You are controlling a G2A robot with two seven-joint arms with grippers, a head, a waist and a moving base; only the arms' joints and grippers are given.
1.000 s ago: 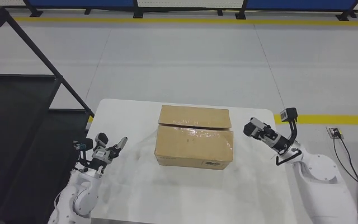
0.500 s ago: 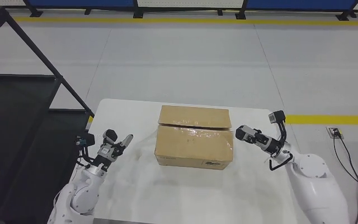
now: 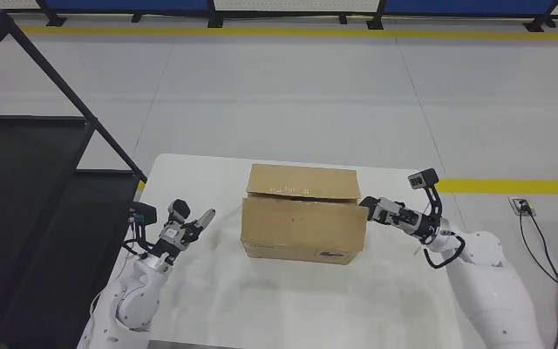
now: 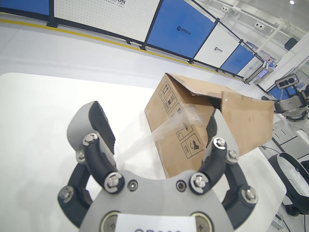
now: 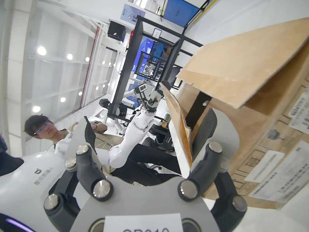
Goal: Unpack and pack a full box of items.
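A brown cardboard box (image 3: pixel 301 218) stands in the middle of the white table (image 3: pixel 218 297), its top flaps partly lifted. My left gripper (image 3: pixel 199 222) is open a short way off the box's left end; in the left wrist view this gripper (image 4: pixel 157 126) faces the box (image 4: pixel 178 112), and a strip of clear tape (image 4: pixel 169 126) hangs off that end. My right gripper (image 3: pixel 366 208) is open at the box's right end. In the right wrist view, a raised flap's edge (image 5: pixel 179 121) stands between the right gripper's (image 5: pixel 144 129) fingers, close to one pad (image 5: pixel 205 126).
A black metal frame (image 3: pixel 61 96) with dark panels stands off the table's left side. There is bare table in front of the box and at both ends. The table's right edge (image 3: pixel 436 262) lies under my right arm.
My right gripper has moved left, up to the box's right end. My left gripper has moved a little right toward the box.
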